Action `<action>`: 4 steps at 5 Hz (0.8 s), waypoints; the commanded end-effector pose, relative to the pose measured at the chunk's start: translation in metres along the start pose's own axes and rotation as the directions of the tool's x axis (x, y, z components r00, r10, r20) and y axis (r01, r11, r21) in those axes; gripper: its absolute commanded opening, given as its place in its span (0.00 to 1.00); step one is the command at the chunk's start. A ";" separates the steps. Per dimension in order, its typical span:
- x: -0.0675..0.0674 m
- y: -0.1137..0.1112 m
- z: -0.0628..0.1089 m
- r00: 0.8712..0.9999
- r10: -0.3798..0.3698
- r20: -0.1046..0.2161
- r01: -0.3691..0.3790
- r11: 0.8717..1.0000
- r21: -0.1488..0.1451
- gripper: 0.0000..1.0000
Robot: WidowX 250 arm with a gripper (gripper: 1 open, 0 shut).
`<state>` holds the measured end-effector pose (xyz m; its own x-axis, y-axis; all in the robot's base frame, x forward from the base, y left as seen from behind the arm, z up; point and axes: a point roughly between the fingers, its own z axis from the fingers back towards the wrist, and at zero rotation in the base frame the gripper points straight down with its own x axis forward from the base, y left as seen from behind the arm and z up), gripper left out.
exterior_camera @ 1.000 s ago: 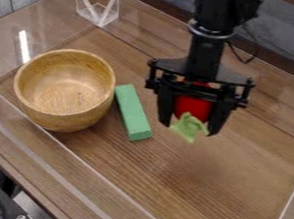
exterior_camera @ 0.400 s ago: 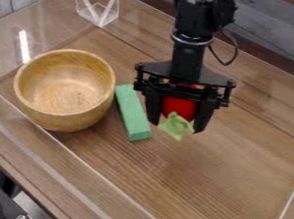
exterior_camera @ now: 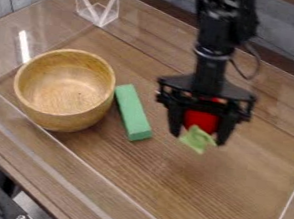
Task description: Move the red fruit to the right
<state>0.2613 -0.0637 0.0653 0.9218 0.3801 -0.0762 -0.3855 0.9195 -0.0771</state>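
The red fruit sits pinched between the fingers of the gripper, its leafy top hanging below, to the right of the green block and farther right of the wooden bowl. The hold looks narrow; I judge a quick sideways move or early release could let it slip and roll back toward the green block
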 end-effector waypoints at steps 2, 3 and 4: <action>-0.006 -0.040 -0.014 0.995 -0.090 0.046 0.092 0.994 -0.064 0.00; -0.009 -0.043 -0.023 0.985 -0.155 0.070 0.160 0.984 -0.078 0.00; -0.008 -0.048 -0.040 0.983 -0.149 0.109 0.159 0.983 -0.091 0.00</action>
<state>0.2678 -0.1119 0.0235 0.9679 0.2512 0.0066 -0.2472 0.9564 -0.1555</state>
